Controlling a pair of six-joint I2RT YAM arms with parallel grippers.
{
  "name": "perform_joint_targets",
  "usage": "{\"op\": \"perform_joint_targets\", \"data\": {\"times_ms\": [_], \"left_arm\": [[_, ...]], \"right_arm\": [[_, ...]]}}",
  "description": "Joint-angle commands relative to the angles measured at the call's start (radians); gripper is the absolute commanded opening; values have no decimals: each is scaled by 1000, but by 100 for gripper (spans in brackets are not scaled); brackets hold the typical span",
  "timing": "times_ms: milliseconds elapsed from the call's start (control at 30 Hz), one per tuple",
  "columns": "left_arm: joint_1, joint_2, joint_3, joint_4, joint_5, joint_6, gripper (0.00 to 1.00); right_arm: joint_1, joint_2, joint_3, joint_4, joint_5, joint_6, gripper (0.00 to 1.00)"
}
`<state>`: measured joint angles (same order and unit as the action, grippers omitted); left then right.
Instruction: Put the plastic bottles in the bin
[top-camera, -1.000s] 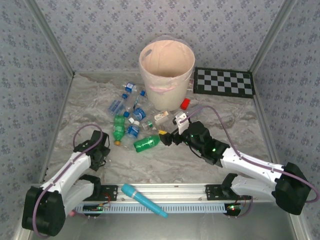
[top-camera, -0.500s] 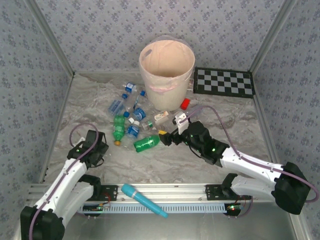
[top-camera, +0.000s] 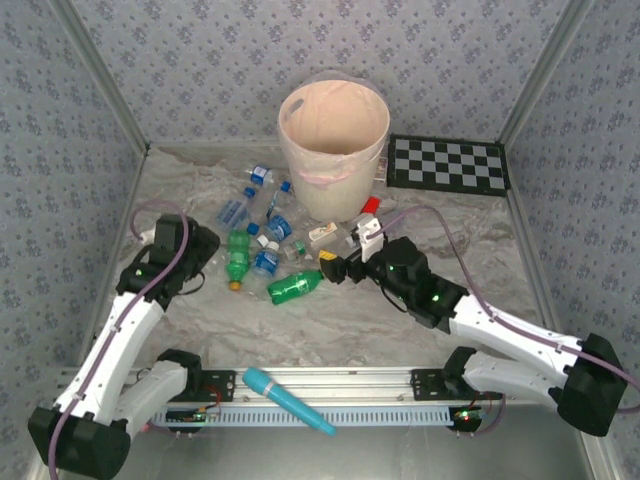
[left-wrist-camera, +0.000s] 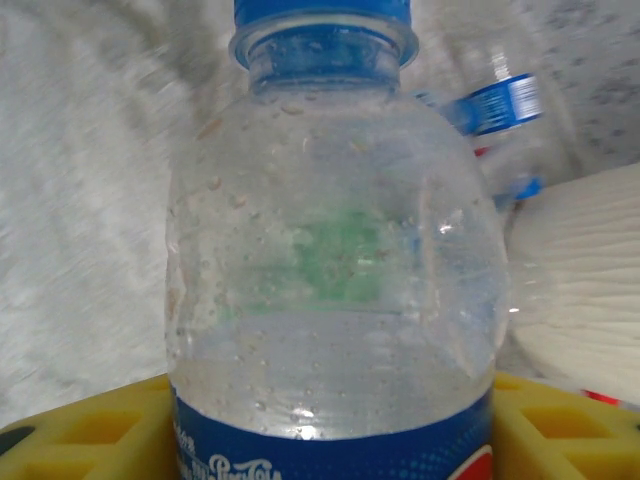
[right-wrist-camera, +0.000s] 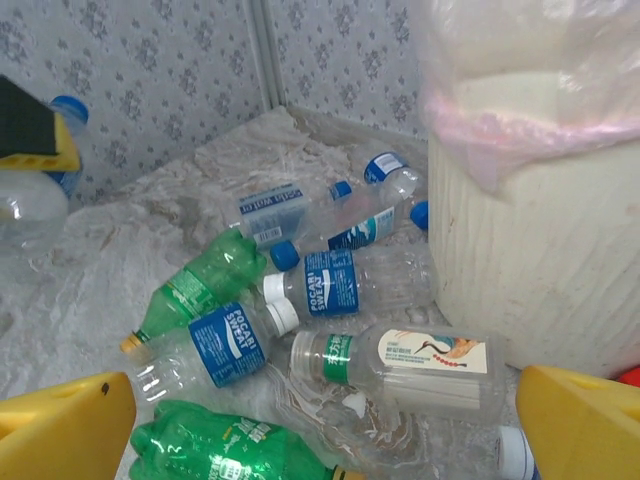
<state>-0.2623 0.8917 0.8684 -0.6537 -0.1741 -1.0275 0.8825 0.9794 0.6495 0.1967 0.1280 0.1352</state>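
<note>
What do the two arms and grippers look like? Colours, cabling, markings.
Left arm and right arm: white link shells, black joint housings. A mauve cable loops outside each arm to the wrist. Small green lights glow on the joints. Right gripper: black body, blocky yellow fingers. Left gripper has matching yellow ones. No lettering legible.

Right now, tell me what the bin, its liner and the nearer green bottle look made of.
Bin: probably rigid plastic, matte peach, faintly ribbed wall.
Liner: thin plastic film, clear, wrinkled and draped over the rim.
Nearer green bottle: translucent plastic, glossy, dented with bright highlights.
</note>
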Motion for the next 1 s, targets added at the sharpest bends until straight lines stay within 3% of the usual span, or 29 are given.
{"op": "perform_joint_targets", "data": {"times_ms": [0, 367, 533, 967], "left_arm": [[-21, 59, 130, 100, 21, 83, 61], [-176, 408, 655, 159, 14, 237, 61], [-213, 579, 894, 130, 66, 273, 61], [-271, 1147, 1750, -197, 162, 333, 61]], "right_arm": [[9, -47, 42, -76, 35, 53, 100], [19, -139, 104, -232, 91, 92, 100], [33, -169, 117, -275, 114, 102, 100], [133, -180, 175, -353, 228, 64, 100]]}}
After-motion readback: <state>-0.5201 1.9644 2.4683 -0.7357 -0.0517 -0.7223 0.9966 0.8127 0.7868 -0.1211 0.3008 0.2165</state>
